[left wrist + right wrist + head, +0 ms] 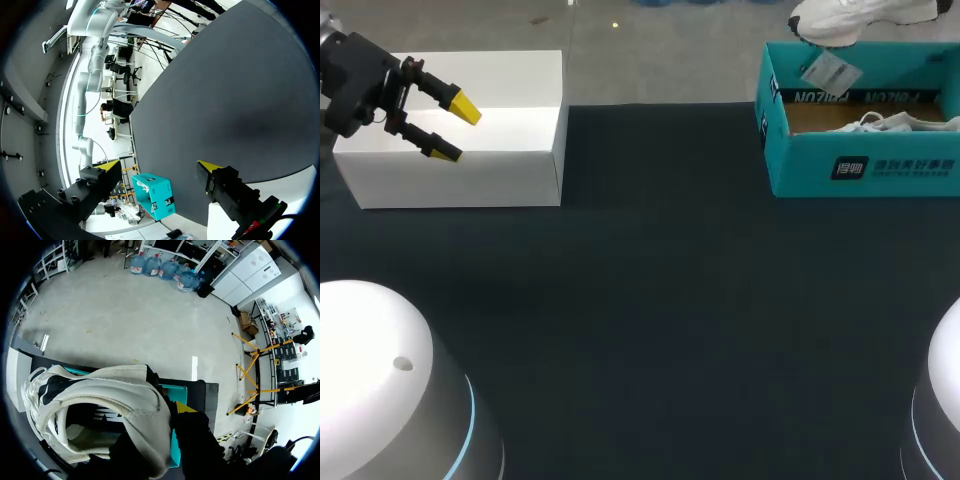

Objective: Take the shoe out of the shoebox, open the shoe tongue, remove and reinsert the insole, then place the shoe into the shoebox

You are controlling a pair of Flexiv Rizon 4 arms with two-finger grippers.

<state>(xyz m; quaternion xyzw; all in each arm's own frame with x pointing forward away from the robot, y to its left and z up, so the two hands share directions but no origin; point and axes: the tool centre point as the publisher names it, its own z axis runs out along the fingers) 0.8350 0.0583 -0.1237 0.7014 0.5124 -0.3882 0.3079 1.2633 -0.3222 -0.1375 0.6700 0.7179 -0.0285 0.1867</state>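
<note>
The right claw (176, 412) clamps the collar of the white shoe (860, 18), holding it above the teal shoebox (865, 165) at 1 o'clock on the table (640, 300); the left claw (458, 130) stands wide over the white box (510, 175) at 11 o'clock.

1. We see the shoebox (860, 160) as cardboard: smooth teal with a faint sheen outside, raw matt brown inside.
2. The shoe (115, 390) above the shoebox looks like white, smooth, leather-like material with stitched seams and a soft, padded collar; its lining looks like light cloth.
3. The second shoe (895, 122) inside the shoebox is white, with cloth-like laces.
4. The table (640, 300) under the shoebox looks dark, matt and cloth-like.
5. The white box (450, 160), well apart from the shoebox, looks like smooth, matt card.
6. The left gripper (455, 130), over that box, has matt black fingers (420, 138) and smooth yellow plastic-looking tips.
7. The arm housings (380, 390), well apart from the shoebox, look like glossy white plastic.
</note>
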